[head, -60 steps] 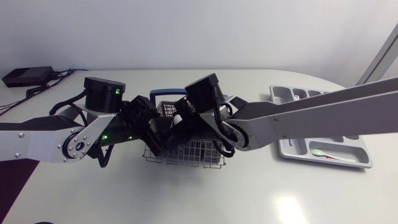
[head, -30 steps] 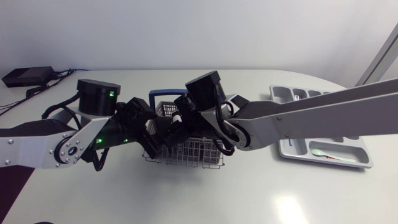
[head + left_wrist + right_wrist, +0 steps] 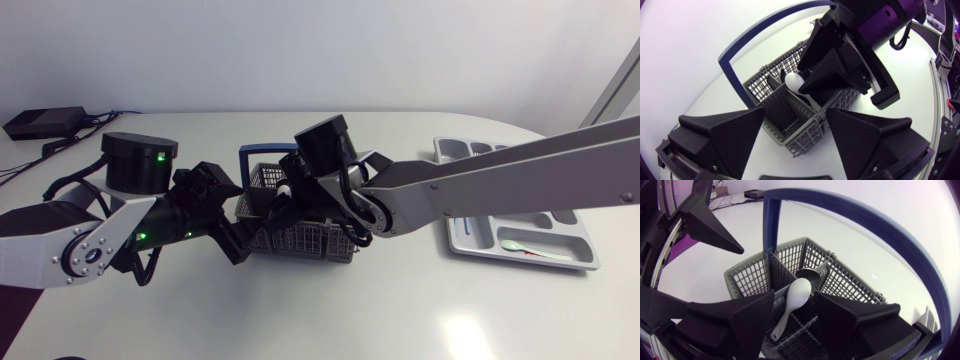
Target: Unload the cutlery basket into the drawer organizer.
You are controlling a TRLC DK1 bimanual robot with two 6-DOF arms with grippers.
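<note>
Since the grey cutlery basket [image 3: 300, 242] sits at the middle of the white table [image 3: 400, 310], you find both arms meeting over it, the left from one side edge and the right from the other. Its blue handle [image 3: 258, 150] stands upright over the far end.

Inside it, a white spoon [image 3: 797, 294] lies tilted in a compartment with its bowl up against a divider, and a black scoop [image 3: 810, 274] lies just behind it. Your right gripper [image 3: 793, 300] is lowered into the basket with its fingers spread on either side of the spoon's handle, not clamped on it. Your left gripper [image 3: 795, 112] is released too, its fingers wide apart at the basket's near corner; you cannot tell whether they touch the wall.

The drawer organizer [image 3: 480, 243] lies well apart on the right, partly under the right arm, with a pale green spoon [image 3: 520, 246] in its near compartment. The tabletop is smooth and glossy, with a bright reflection near its front edge.

Only the head view shows you the organizer. Only the wrist views show you the scoop, which the arms cover from above.
</note>
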